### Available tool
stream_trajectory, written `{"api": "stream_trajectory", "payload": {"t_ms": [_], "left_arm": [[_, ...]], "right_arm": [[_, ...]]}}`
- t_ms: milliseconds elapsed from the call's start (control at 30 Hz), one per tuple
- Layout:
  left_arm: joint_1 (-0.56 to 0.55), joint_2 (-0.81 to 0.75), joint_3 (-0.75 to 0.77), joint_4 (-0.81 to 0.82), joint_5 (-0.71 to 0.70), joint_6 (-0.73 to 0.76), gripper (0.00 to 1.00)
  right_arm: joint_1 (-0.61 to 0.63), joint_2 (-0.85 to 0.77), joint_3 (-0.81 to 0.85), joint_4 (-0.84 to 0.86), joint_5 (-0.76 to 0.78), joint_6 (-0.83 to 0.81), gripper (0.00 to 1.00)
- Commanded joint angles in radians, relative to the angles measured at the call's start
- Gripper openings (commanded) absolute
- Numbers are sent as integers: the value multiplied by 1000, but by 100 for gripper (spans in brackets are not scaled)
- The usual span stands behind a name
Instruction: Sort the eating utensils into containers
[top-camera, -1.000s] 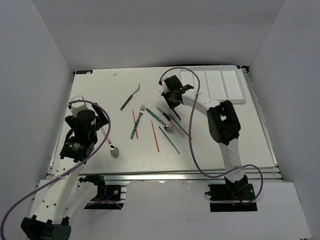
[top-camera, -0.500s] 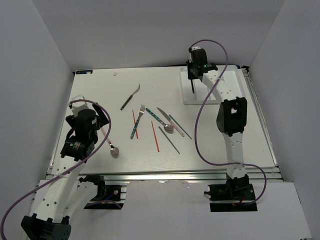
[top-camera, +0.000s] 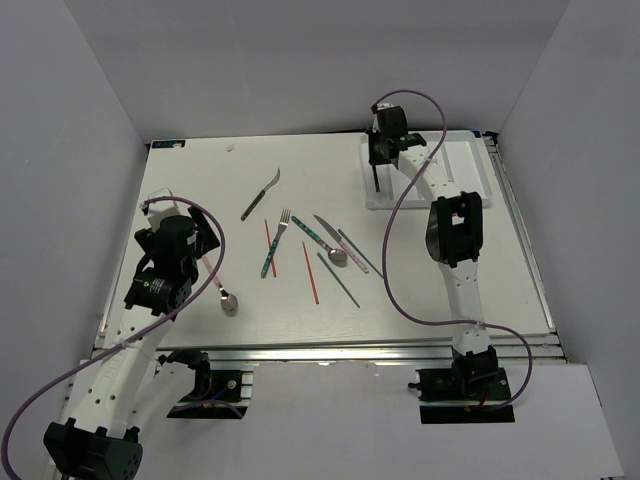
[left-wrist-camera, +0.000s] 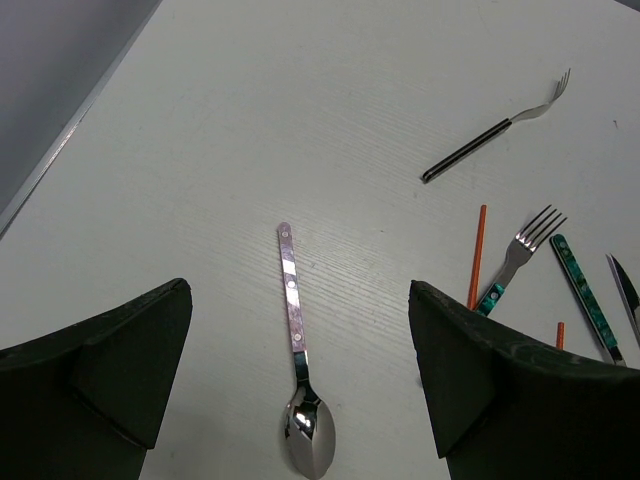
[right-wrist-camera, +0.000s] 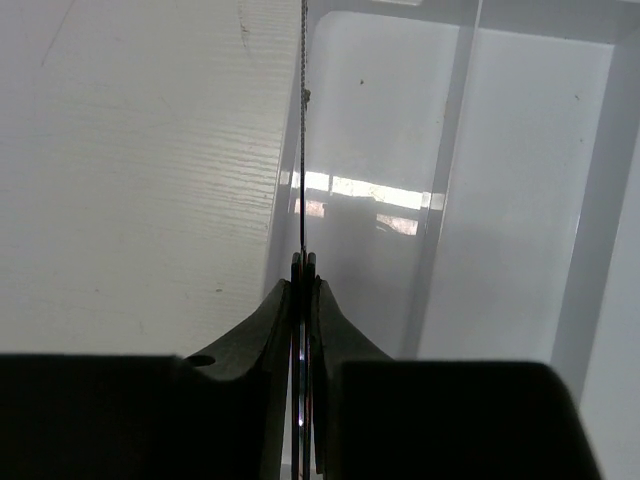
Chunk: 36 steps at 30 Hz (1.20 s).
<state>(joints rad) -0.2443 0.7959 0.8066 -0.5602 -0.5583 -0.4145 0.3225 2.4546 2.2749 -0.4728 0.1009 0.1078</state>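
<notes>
**Left gripper** (left-wrist-camera: 300, 290): the 2 fingers (left-wrist-camera: 105, 370) are spread to full width and hold nothing. A pink-handled spoon (left-wrist-camera: 295, 330) lies flat on the table (left-wrist-camera: 250, 110) in the gap between them. Its bowl is toward the wrist and its handle points straight ahead. The fingertips do not touch the table.

Well ahead and to the right of this gripper lies a dark-handled fork (left-wrist-camera: 480, 145), tines pointing away. Just ahead of the right finger lie 1 red chopstick (left-wrist-camera: 477, 250) and 1 teal-handled fork (left-wrist-camera: 520, 250), close beside each other.

**Between the arms**, the top view shows these pieces, none of them inside a compartment:
- a second red chopstick (top-camera: 311, 272)
- a teal-handled spoon (top-camera: 338, 257)
- a knife (top-camera: 325, 225)
- 2 teal-grey chopsticks (top-camera: 338, 279), (top-camera: 360, 254)

**Right gripper** (right-wrist-camera: 303, 262): the fingers are pressed together on a slim dark utensil (right-wrist-camera: 302, 150). It is seen edge-on and projects straight ahead from the fingertips. Its type cannot be told.

The white tray (right-wrist-camera: 520, 150) lies below and ahead of this gripper, its compartments running parallel to the utensil. The utensil lines up with the left wall of the compartment nearest the gripper's left side. Whether its tip touches the tray cannot be told.
</notes>
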Motion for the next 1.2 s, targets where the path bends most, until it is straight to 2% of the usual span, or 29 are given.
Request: {"api": "stream_trajectory", "payload": {"t_ms": [0,67,267,300,367,433,567,767,833,867,1033,1133,1167], "left_arm": [[5,-4,0,13,12,10,98],[5,-6,2,11,12,10,98],[5,-6,2,11,12,10,98],[5,-7,0,11,12,10,98],[4,-9,0,11,11,10,98],[5,-7,2,11,12,10,98],[5,-7,0,11,12,10,98],[4,-7,0,9,11,10,98],[5,-12,3,9,8,10,98],[5,-11,3,9,6,10,98],[5,-11,3,8,1,8,98],[5,-14,3,8,5,8,98],[5,-15,2,6,6,8,98]], "right_arm": [[-5,14,-2,59,-13,36,6],[-5,12,-18,69,-7,43,9],[-5,37,-18,76,8,46,11],[-5,38,-21,76,5,47,17],[-5,37,-25,74,3,50,23],[-5,32,-32,77,16,58,39],[-5,17,-34,74,19,59,46],[4,-80,-55,50,-18,59,48],[33,-179,-171,65,-53,27,49],[49,-221,-227,75,-61,-14,53],[174,-422,-528,33,25,-69,54],[242,-499,-649,59,25,-65,50],[257,-509,-702,56,10,-63,43]]}}
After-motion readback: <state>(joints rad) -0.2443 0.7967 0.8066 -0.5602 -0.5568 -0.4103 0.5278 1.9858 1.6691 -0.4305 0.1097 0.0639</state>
